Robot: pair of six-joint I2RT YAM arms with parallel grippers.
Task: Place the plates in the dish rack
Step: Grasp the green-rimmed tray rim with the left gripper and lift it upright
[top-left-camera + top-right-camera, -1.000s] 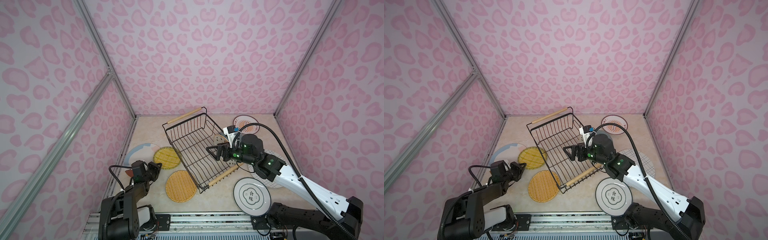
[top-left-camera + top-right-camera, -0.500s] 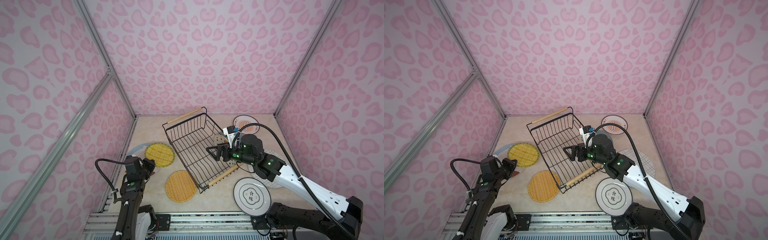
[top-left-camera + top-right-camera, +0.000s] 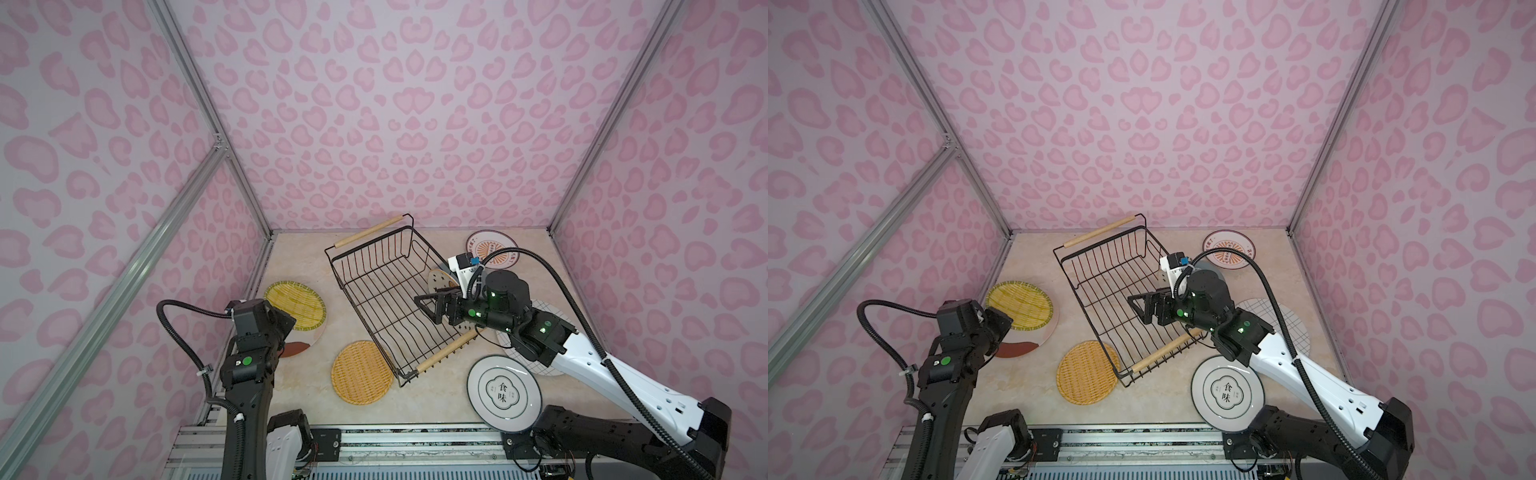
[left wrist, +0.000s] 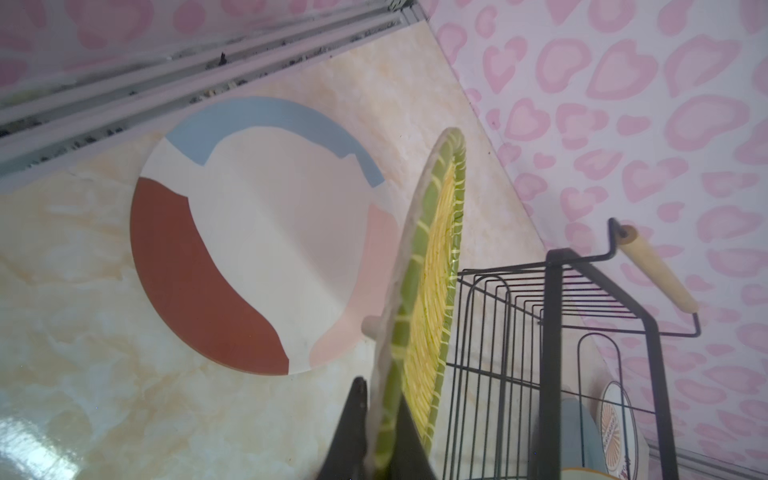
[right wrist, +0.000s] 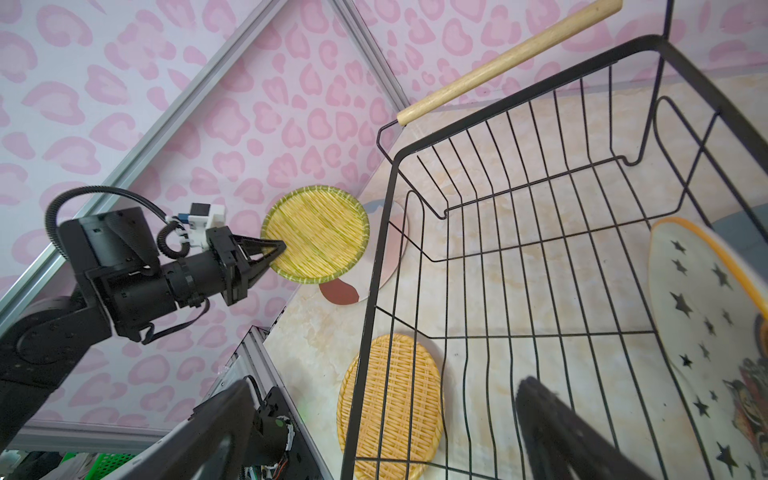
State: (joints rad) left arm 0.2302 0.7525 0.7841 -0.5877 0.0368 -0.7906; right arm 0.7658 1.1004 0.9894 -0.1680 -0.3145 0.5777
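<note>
Arm L: left gripper (image 5: 276,249) pinched narrow on the rim of the yellow-green woven plate (image 3: 296,305). That plate is raised off the table and tilted; it shows edge-on in the left wrist view, with a glossy green rim, pale stitch marks and a straw-yellow weave. It hangs left of the dish rack (image 3: 374,254), apart from it, over the patched plate (image 4: 257,232). The patched plate is a smooth white round with rust, blue and pink areas, lying flat on the marbled beige table (image 3: 299,257).

Arm R: right gripper (image 3: 428,306) has its jaws spread wide with nothing between them; it hovers above the rack, toward its right wall.

Rack: a rectangular black wire basket with 2 pale wooden rod handles, set askew mid-table. It holds 1 plate, the star plate (image 5: 698,316), white with black stars and an orange rim, leaning tilted at the right wall.

Flat on the table outside the rack:
- orange woven plate (image 3: 361,378), just beside the near left corner
- character plate (image 3: 503,392), front right
- grid plate (image 3: 545,309), partly under arm R
- sunburst plate (image 3: 492,249), far right
</note>
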